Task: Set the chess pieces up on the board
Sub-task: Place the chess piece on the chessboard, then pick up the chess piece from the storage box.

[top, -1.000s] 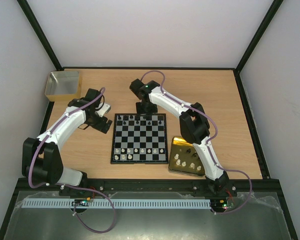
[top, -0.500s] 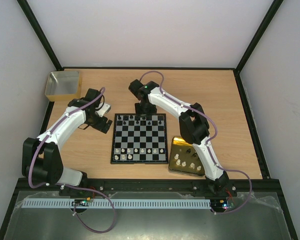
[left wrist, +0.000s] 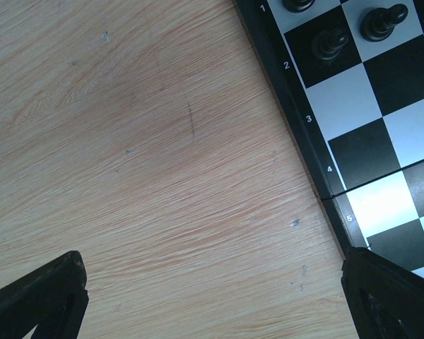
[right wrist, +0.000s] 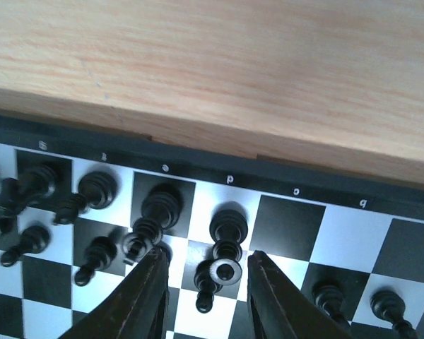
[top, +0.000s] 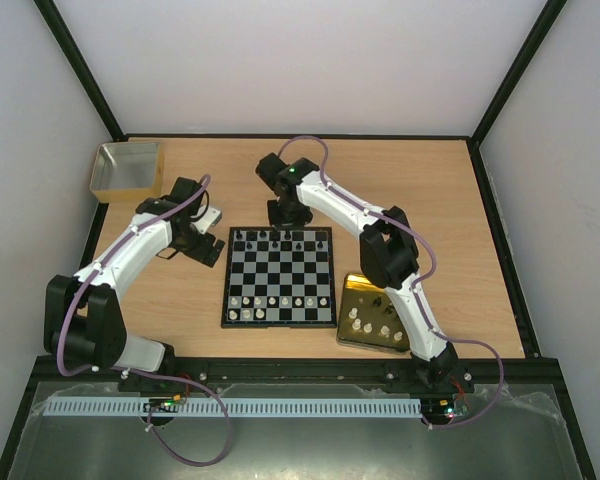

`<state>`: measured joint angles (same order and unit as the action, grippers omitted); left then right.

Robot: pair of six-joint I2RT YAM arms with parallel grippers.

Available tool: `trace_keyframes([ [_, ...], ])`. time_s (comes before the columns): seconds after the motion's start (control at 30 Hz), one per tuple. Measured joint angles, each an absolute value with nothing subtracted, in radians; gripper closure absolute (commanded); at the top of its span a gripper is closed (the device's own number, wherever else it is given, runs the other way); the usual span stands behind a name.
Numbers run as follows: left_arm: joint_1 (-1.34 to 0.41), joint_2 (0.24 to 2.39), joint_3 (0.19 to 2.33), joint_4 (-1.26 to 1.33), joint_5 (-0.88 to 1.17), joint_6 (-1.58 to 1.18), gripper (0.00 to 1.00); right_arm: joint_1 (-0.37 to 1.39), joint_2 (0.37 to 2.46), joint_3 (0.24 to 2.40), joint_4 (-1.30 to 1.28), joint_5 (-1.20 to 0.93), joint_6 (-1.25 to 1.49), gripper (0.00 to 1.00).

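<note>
The board (top: 278,278) lies mid-table, black chess pieces (top: 280,239) along its far rows and white ones (top: 280,300) along its near rows. My right gripper (top: 287,222) hovers over the far edge. In the right wrist view it (right wrist: 206,282) is open, its fingers (right wrist: 150,300) either side of a black piece (right wrist: 227,240) standing on the d file, not touching it. More black pieces (right wrist: 92,194) stand to its left. My left gripper (top: 210,240) is open and empty over bare wood beside the board's left border (left wrist: 307,141).
A gold tray (top: 358,292) holding several white pieces sits right of the board, under the right arm. A yellowish square box (top: 128,168) stands at the far left corner. Black frame rails edge the table.
The right wrist has shifted slightly toward the far edge of the table. The left arm has not moved.
</note>
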<state>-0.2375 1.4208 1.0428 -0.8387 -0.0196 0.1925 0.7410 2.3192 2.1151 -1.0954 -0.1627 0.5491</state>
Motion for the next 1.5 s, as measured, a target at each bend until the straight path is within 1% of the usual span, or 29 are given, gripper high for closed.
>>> trace_keyframes([
  [0.13, -0.237, 1.421, 1.040, -0.838, -0.020, 0.192, 0.02, 0.730, 2.307, 2.151, -1.099, -0.138, 0.553, 0.68],
  [0.23, -0.237, 1.421, 1.040, -0.837, -0.020, 0.192, 0.02, 0.718, 2.249, 2.108, -1.095, -0.111, 0.558, 0.68],
  [0.33, -0.237, 1.421, 1.039, -0.835, -0.020, 0.192, 0.02, 0.703, 2.095, 1.946, -1.083, -0.069, 0.567, 0.68],
  [0.57, -0.237, 1.421, 1.037, -0.835, -0.020, 0.192, 0.02, 0.673, 1.545, 1.390, -1.020, -0.014, 0.659, 0.67],
  [0.67, -0.237, 1.421, 1.037, -0.835, -0.020, 0.192, 0.02, 0.659, 1.372, 1.187, -1.012, -0.012, 0.706, 0.67],
  [0.77, -0.237, 1.421, 1.037, -0.835, -0.019, 0.192, 0.02, 0.650, 1.274, 1.013, -0.997, -0.030, 0.743, 0.68],
  [0.87, -0.237, 1.421, 1.037, -0.835, -0.019, 0.192, 0.02, 0.645, 1.232, 0.907, -0.976, -0.055, 0.772, 0.67],
  [1.0, -0.237, 1.421, 1.037, -0.835, -0.020, 0.192, 0.02, 0.642, 1.196, 0.823, -0.937, -0.078, 0.796, 0.68],
  [1.5, -0.237, 1.421, 1.037, -0.836, -0.032, 0.192, 0.02, 0.601, 1.229, 0.727, -0.807, -0.101, 0.789, 0.69],
])
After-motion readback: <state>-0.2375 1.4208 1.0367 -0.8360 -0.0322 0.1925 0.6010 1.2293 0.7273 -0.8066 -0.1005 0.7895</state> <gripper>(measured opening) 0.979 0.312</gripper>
